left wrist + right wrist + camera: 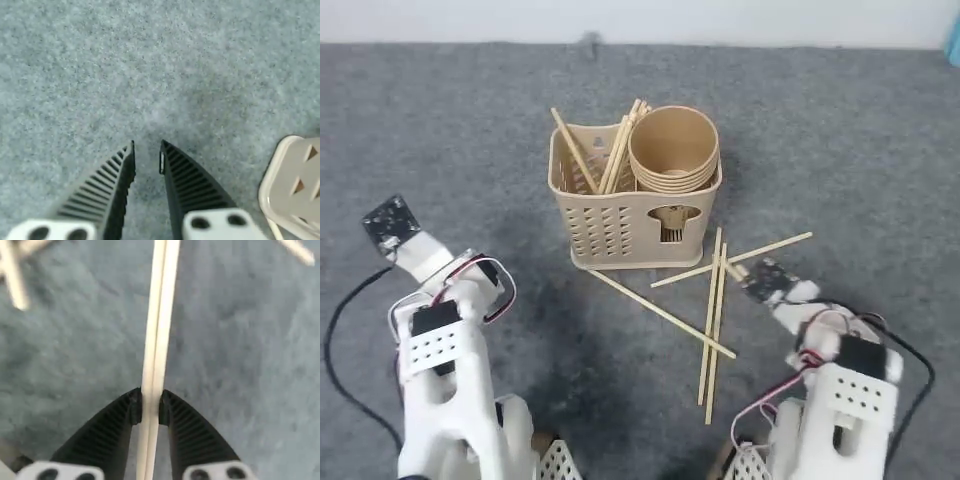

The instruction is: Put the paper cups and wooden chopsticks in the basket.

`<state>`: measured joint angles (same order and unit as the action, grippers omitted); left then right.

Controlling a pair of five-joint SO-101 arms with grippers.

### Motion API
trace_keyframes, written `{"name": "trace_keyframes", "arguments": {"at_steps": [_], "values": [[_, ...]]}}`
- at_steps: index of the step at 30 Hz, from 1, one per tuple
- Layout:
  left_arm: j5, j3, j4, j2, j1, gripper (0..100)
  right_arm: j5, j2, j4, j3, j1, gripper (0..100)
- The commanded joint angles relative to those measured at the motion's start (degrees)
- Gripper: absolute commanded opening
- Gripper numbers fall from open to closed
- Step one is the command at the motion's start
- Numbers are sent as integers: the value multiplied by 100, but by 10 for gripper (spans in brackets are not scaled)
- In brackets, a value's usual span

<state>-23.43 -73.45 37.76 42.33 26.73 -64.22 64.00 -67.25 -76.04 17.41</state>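
The beige slotted basket [610, 225] stands mid-table with stacked paper cups [673, 148] and several wooden chopsticks [617, 150] in it. More loose chopsticks [713, 320] lie crossed on the carpet right of and in front of the basket. My right gripper [765, 278] sits low among them. In the right wrist view it [150, 392] is shut on a pair of chopsticks [159, 315] running straight out between its fingertips. My left gripper [390, 225] hovers over bare carpet left of the basket, slightly open [147, 145] with nothing between its fingers.
Grey carpet covers the whole table. One long chopstick [660, 312] lies diagonally from the basket's front towards the right arm. A corner of the basket [295, 190] shows in the left wrist view. Other chopstick ends [12, 275] lie near the held pair.
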Motion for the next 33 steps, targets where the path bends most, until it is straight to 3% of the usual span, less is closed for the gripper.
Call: {"name": "trace_keyframes", "arguments": {"at_steps": [1, 4, 9, 17, 21, 33], "values": [[70, 215, -158, -18, -18, 80, 185, 101, 92, 26, 769, 133], [70, 215, -158, -18, -18, 80, 193, 110, 101, -79, 1068, 210], [70, 215, -158, -18, -35, 80, 308, 163, 48, 9, 963, 191], [70, 215, -149, -18, -18, 80, 2549, 75, 4, 765, 40, 123], [70, 207, -132, -18, -9, 80, 2655, -470, -268, 958, -409, 119], [70, 207, -132, -26, -18, 80, 2127, -2844, 1130, 1310, -22, 117]]}}
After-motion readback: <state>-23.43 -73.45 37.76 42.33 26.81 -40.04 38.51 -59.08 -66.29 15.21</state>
